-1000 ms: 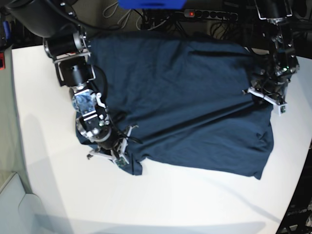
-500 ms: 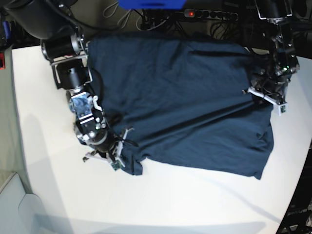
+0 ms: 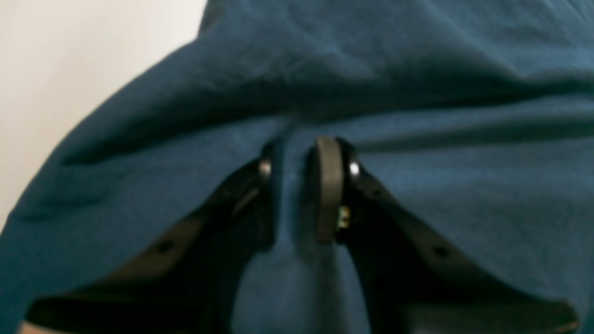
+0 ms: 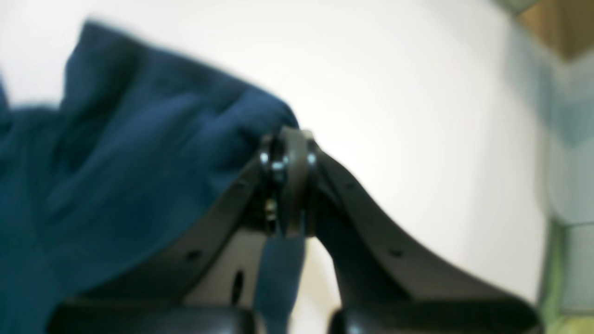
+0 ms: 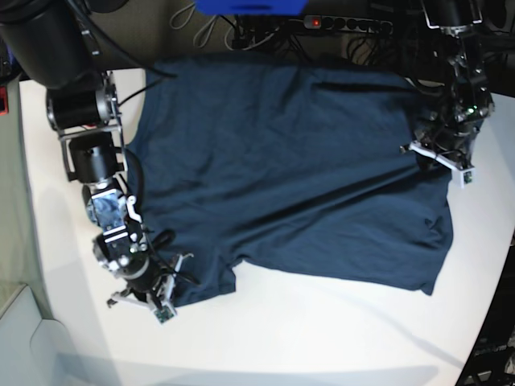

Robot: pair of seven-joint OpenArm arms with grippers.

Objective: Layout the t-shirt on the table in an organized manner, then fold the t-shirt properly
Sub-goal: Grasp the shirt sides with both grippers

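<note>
Base cam looks nearly straight down from high up, covering almost the whole table (image 5: 265, 338) with both arms and the t-shirt (image 5: 290, 169) in frame. Each wrist cam sits just behind its own jaws, looking out along them at very close range, blurry. All three share the shirt cloth; right wrist also catches bare tabletop near the shirt's edge.

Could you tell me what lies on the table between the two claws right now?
Only the t-shirt: in the base view its navy cloth spans the whole stretch from the right claw to the left claw, both shut on it.
</note>
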